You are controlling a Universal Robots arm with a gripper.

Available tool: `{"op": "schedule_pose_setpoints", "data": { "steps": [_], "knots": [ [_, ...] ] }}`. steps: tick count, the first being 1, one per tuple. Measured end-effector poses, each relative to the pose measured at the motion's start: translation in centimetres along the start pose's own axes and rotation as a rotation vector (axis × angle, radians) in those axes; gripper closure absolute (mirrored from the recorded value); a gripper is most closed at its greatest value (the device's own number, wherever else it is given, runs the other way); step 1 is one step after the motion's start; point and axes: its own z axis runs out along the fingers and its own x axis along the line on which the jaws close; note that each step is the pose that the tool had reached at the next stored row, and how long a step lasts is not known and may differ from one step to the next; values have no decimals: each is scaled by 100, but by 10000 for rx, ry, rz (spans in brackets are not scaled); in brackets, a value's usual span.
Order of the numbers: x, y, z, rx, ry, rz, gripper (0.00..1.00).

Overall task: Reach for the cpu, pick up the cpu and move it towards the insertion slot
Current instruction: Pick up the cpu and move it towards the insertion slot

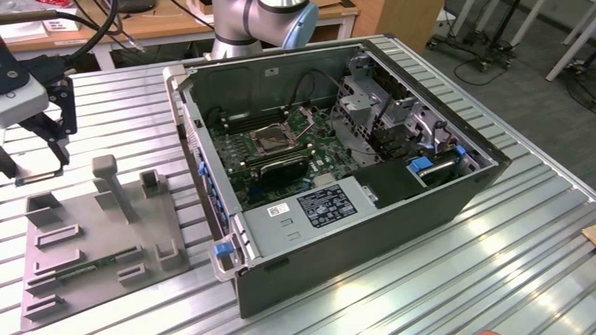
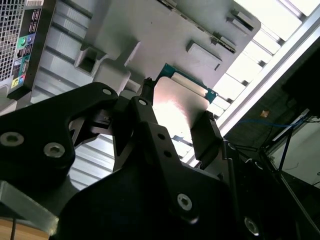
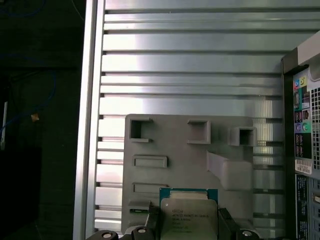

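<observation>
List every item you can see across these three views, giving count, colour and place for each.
cpu: one, silver face with green edge, gripped above the tray.
insertion slot: one, metal frame with dark centre, on the green board inside the case.
computer case: one, black and grey, open, at the exterior view's right.
fixture tray: one, grey, on the table at the exterior view's left.
memory stick: one, green, lying in the tray.
table: one, silver, ribbed.
robot arm: one, silver-grey, behind the case.
end effector: one, black, closed on the cpu.

cpu (image 3: 189, 216) in gripper (image 3: 189, 227) (over grey fixture (image 3: 170, 145))
</observation>
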Motion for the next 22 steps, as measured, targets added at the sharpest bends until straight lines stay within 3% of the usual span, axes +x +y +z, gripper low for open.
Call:
{"op": "schedule_pose_setpoints", "data": {
  "steps": [22],
  "knots": [
    [-381,-7,6,-15,-1,1,46]
  ]
}}
